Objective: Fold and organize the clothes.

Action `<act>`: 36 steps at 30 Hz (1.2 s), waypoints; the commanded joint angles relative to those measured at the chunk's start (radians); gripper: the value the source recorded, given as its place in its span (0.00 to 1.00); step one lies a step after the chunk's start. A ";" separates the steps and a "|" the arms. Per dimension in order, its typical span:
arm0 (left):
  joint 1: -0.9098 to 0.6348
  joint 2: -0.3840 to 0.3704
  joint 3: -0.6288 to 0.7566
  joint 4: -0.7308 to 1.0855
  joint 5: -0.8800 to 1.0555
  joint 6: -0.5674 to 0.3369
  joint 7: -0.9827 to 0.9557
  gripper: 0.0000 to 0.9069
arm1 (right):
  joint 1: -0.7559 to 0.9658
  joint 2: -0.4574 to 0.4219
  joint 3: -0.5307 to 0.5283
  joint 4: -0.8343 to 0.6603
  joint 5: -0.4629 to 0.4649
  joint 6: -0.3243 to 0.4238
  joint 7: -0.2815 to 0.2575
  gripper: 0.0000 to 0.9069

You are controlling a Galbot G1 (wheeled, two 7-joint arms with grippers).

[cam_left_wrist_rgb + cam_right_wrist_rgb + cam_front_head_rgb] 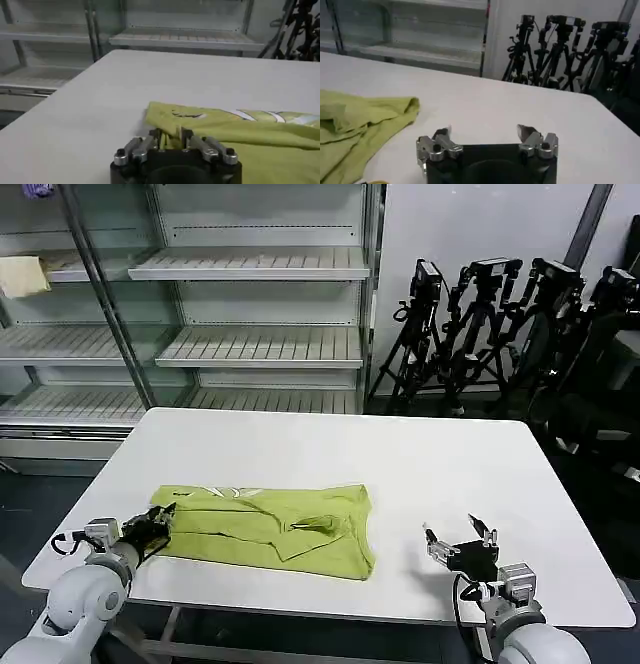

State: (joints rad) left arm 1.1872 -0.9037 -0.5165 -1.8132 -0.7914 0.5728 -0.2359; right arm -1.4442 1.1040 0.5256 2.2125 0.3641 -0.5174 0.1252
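The lime yellow-green T-shirt (275, 527) lies partly folded as a wide band on the white table (330, 454), near its front edge. My left gripper (158, 521) sits at the shirt's left end, shut on a pinch of the fabric; in the left wrist view the left gripper (171, 136) has green cloth (235, 130) pressed between its narrow fingers. My right gripper (460, 536) hovers open above bare table to the right of the shirt, apart from it. In the right wrist view the right gripper (485, 132) has wide-spread fingers and the shirt's hem (365, 120) lies off to one side.
Behind the table stands a glass-fronted shelf unit (250, 294) with a pale cream cloth (22, 276) on an upper shelf. Several black camera tripods (500, 324) crowd the back right. Bare tabletop stretches behind and to the right of the shirt.
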 commanded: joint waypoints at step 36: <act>-0.042 -0.049 0.212 -0.413 0.497 0.003 0.146 0.01 | 0.013 -0.017 0.030 0.018 0.013 -0.005 0.003 1.00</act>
State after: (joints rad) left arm 1.2168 -0.8485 -0.6178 -2.0749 -0.4252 0.5677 -0.1051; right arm -1.4396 1.0894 0.5588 2.2294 0.3784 -0.5166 0.1271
